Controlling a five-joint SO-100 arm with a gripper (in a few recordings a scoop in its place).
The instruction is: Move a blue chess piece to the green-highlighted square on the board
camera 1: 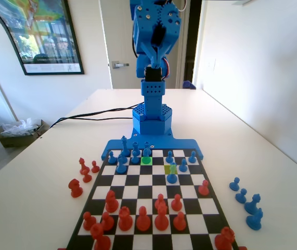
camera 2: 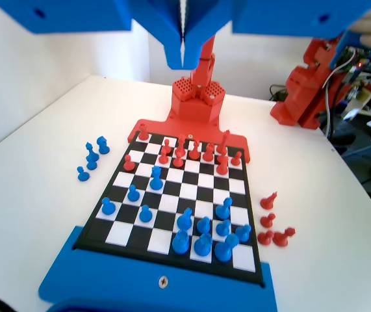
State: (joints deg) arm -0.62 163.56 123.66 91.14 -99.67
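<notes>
The board point(camera 1: 140, 194) lies on the white table, its blue frame point(camera 1: 118, 146) at the far end under the raised blue arm point(camera 1: 153, 36). The green-highlighted square point(camera 1: 146, 160) sits in the second row from that frame with a blue piece on it. Blue pawns point(camera 1: 136, 154) stand around it. One blue chess piece point(camera 1: 172, 176) stands at the duller yellow-green square point(camera 1: 167, 168), a little right of the green one; in the wrist view it is the blue piece point(camera 2: 156, 179) farthest up the board. My gripper point(camera 2: 184, 39) hangs high above the board, jaws together, holding nothing.
Red pieces point(camera 1: 143, 219) fill the near rows in the fixed view. Several blue pieces point(camera 1: 247, 203) lie off the board on the right, several red ones point(camera 1: 83, 174) off it on the left. A black cable point(camera 1: 96, 114) runs across the table at far left.
</notes>
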